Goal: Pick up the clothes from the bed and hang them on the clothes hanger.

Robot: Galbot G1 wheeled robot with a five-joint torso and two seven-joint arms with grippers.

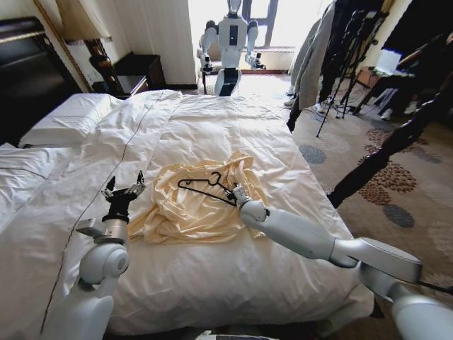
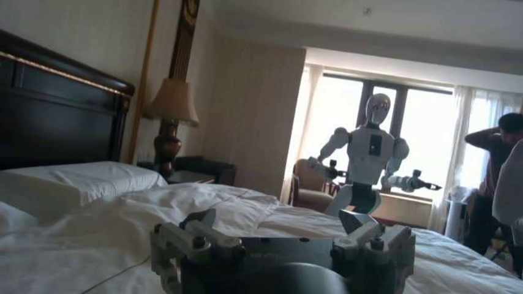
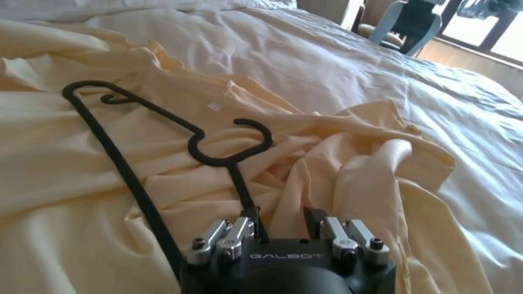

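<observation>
Now the right gripper (image 1: pixel 233 193) had its fingers apart around the clothes hanger (image 3: pixel 155 177), lying on the clothes (image 1: pixel 191 205). Beside them, the left gripper (image 1: pixel 124 190) spread its fingers over the bed (image 1: pixel 233 120).

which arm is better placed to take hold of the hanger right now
The right. The right gripper sits at the clothes hanger, jaws open around its end, atop the clothes. The left gripper hovers open beside the clothes.

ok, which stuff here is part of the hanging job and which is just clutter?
Job: cream top on the bed; black hanger lying on it; right gripper at the hanger; left gripper open beside the top.

Clutter: pillows, lamp, second robot, tripods.
</observation>
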